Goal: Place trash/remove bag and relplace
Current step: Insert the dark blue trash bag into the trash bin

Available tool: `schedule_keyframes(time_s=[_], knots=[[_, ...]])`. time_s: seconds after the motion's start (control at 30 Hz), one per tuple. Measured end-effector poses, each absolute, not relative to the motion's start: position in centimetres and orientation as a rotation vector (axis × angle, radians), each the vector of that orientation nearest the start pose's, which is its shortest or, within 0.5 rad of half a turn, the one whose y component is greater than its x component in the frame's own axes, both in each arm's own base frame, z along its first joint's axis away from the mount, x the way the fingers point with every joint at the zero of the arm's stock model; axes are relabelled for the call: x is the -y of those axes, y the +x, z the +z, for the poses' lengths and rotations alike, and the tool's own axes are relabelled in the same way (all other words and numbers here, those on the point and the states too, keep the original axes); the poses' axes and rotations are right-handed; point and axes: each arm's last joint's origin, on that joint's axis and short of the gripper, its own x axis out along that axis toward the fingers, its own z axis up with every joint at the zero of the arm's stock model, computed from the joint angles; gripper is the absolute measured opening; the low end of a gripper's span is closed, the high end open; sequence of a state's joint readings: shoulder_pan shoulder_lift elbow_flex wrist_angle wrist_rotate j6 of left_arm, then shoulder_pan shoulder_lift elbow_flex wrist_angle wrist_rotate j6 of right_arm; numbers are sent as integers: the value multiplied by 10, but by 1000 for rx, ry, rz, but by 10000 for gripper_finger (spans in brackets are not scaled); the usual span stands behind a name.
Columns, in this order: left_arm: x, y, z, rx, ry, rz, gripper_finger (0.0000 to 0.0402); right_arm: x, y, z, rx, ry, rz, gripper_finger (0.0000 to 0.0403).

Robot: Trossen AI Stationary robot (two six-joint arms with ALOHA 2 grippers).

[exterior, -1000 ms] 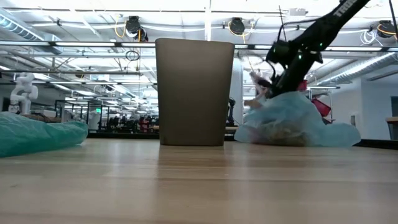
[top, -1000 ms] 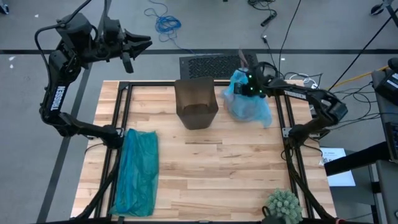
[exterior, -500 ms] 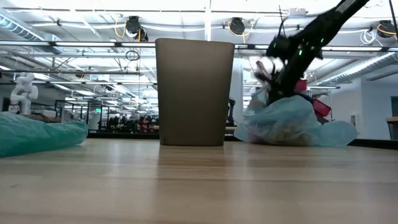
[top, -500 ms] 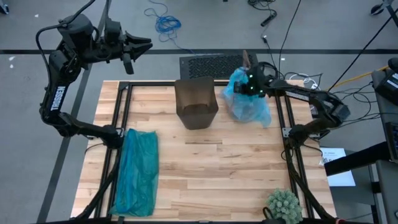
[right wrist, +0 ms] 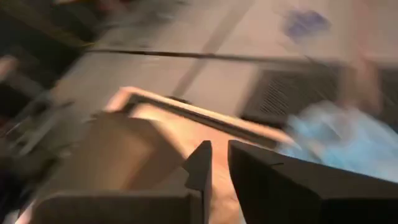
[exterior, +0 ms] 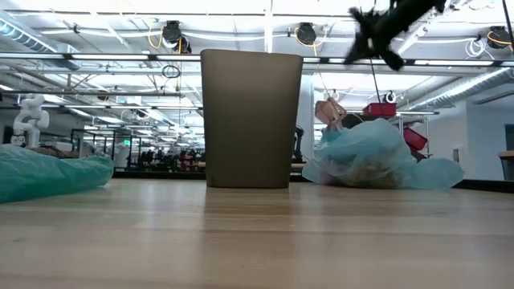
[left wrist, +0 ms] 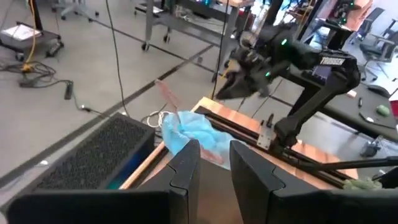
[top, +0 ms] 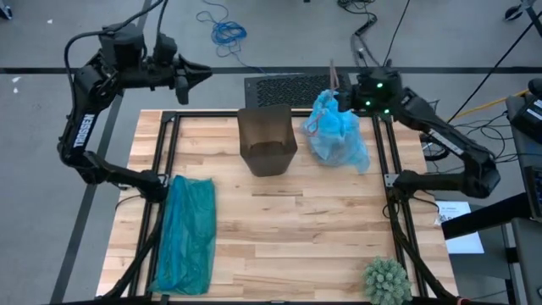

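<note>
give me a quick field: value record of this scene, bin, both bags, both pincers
bin: dark bin upright at the table's far middle, no liner visible in it
blue bag: pale blue bag lying on the table right of the bin, bunched, brown scraps showing through in the low view
teal bag: teal-green bag lying flat near the table's left edge
right pincer: right pincer above and beyond the blue bag, clear of it, holding nothing, narrow gap between its fingers
left pincer: left pincer raised beyond the table's far left corner, holding nothing, narrow gap between its fingers

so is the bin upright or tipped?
Upright. The bin stands flat on the table in the low view, mouth up; its open top faces the overhead camera.
</note>
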State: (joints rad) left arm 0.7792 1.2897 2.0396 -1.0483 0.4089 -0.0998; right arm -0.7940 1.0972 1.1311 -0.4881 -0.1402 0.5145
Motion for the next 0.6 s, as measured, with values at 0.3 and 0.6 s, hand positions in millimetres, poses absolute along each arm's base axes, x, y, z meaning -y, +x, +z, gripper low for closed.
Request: schedule_keyframes(time_s=[0.3, 0.6], knots=[[-90, 127, 506, -597, -518, 231, 83, 137, 161, 441, -121, 366, -563, 77], [-95, 162, 470, -821, -849, 463, 83, 136, 159, 452, -94, 319, -564, 77]])
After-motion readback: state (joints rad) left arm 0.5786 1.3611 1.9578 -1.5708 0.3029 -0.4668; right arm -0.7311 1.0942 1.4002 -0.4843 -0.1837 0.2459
